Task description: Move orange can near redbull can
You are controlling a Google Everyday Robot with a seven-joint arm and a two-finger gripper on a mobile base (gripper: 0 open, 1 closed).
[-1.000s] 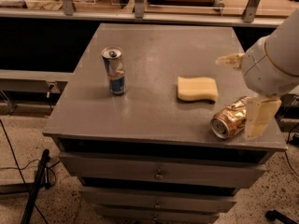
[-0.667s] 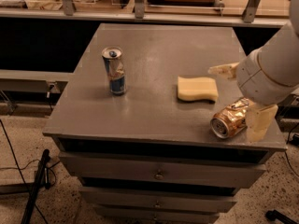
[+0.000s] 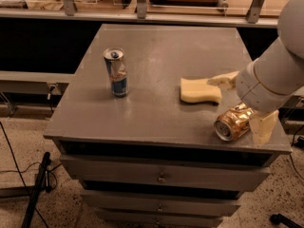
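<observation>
Two cans on your table; redbull can upright at left, orange can on its side by the front right edge, well apart. Your gripper straddles the orange can, fingers spread wide; a sponge lies just behind it, roughly between the cans.

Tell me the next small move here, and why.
Probably lower the open claw further around the orange can. It lies on its side near the front right edge of the table, far from the upright redbull can, and the open claw's fingers sit either side of it, one by the sponge.
</observation>
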